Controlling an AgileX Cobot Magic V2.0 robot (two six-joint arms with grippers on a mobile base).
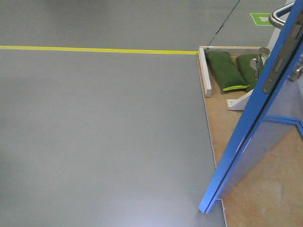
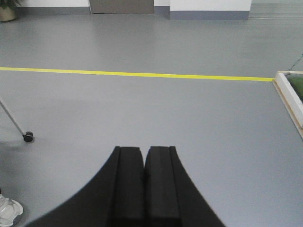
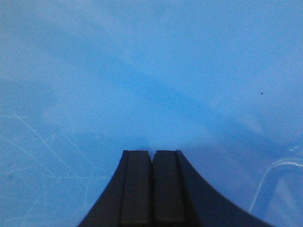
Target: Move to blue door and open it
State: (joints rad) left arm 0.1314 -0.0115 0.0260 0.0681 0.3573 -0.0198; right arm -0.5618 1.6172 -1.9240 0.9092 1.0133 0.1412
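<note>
Standing ajar at the right of the front view, the blue door (image 1: 244, 137) looks partly opened to you; swinging it wider may remain; its glossy, finely scratched face fills the right wrist view; a curved silver lever handle (image 1: 279, 16) sits upper right; the matte black right gripper (image 3: 152, 156) and left gripper (image 2: 144, 151) have their pads pressed together, empty.

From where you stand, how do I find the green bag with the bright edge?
Follow the yellow floor line right to the wooden platform under the blue door. Two green bags lie there; yours is the left bag, beside the white rail, with a lime edge.
</note>
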